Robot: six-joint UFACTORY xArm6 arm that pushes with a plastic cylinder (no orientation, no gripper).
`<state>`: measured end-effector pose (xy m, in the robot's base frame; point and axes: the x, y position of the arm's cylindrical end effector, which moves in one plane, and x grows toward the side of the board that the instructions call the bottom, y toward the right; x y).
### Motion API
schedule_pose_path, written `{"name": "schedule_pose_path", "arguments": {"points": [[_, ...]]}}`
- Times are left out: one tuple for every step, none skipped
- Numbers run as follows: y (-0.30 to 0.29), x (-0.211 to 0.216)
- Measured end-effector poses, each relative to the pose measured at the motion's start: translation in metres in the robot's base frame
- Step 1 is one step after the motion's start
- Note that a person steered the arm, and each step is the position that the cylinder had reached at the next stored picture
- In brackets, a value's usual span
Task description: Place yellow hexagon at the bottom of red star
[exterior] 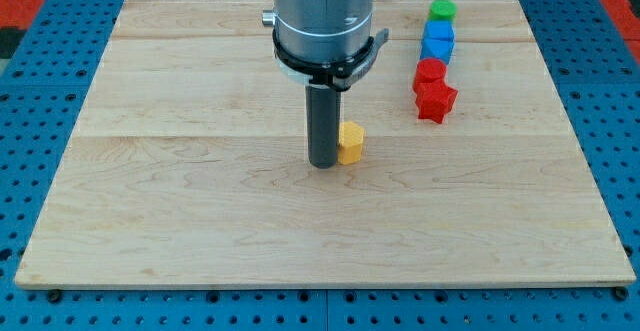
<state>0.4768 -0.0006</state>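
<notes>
You had no claw to open or close at this moment, operator: your arm ended in a straight dark rod, so it had hold of nothing, and the only contact it could make was a sideways push. My tip (323, 164) rested on the wooden board (200, 221) near its middle, directly on the view's left of the yellow hexagon (350, 143), with the rod's side touching or all but touching that block; the gap, if there was one, was too fine to make out. The yellow hexagon sat upright on the board, well apart from the other blocks and lower in the view and to the left of them. The red star (436, 101) lay toward the view's upper right, and it was the lowest member of a short column that ran up toward the board's top edge. Just above it and touching it sat another red block (430, 73), its shape rounded but not clear. Above that came a blue block (436, 51), then a second blue block (438, 32), close enough that they looked joined, and a green block (442, 10) capped the column near the top edge. The spot on the board below the red star held no block. The yellow hexagon stood to the left of that spot and slightly lower in the view.
</notes>
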Motion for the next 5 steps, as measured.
{"name": "schedule_pose_path", "arguments": {"points": [[0.000,-0.018],[0.000,-0.026],[0.006,-0.029],[0.034,-0.029],[0.062,-0.029]]}}
